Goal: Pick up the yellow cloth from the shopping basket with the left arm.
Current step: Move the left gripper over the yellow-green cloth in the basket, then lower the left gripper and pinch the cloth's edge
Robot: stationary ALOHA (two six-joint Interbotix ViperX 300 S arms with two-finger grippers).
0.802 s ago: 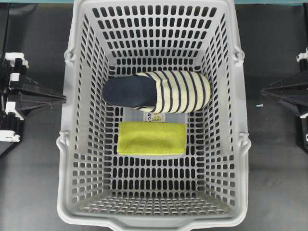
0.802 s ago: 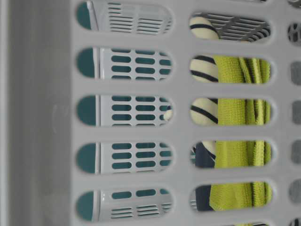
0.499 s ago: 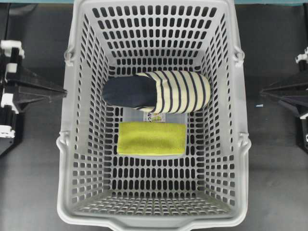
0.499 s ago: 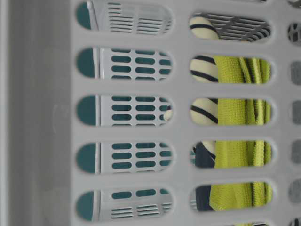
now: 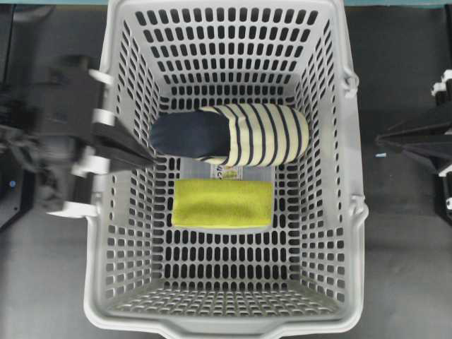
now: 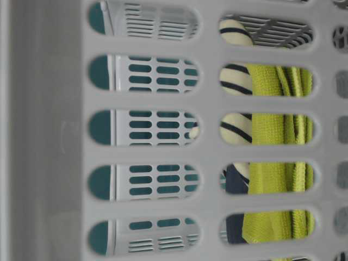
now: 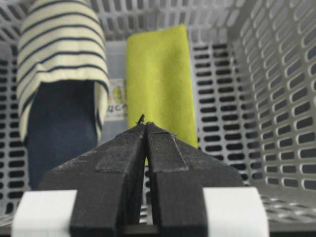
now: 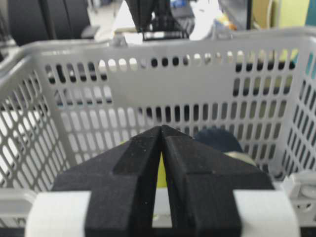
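A: Where is the yellow cloth (image 5: pixel 222 203)?

B: Flat on the floor of the shopping basket (image 5: pixel 99 233), about midway between the left and right walls. It lies just beside the striped slipper (image 5: pixel 233 134), on the side toward the basket's near wall; whether the two touch I cannot tell. A white label (image 5: pixel 224 170) on the floor shows between them.

A: And the left gripper (image 5: pixel 145 157)?

B: It reaches over the basket's left rim, blurred in the overhead view, its tip above the inside of the left wall near the slipper's navy heel. Its fingers (image 7: pixel 123 163) are pressed together with nothing between them. In the left wrist view the cloth (image 7: pixel 159 79) lies beyond the tip, well apart from it, with the slipper (image 7: pixel 59 59) to its left.

A: The right one?

B: The right gripper (image 5: pixel 385 141) sits outside the basket, off its right wall, over the dark tabletop (image 5: pixel 402 261). Its fingers (image 8: pixel 138 173) are closed too, and empty.

A: Anything from the table-level view?

B: Only slots of the basket wall (image 6: pixel 54 136), with yellow terry (image 6: pixel 272 179) and cream-and-navy stripes (image 6: pixel 236 128) showing through; probably the cloth and slipper, though the view is too close to tell how they lie
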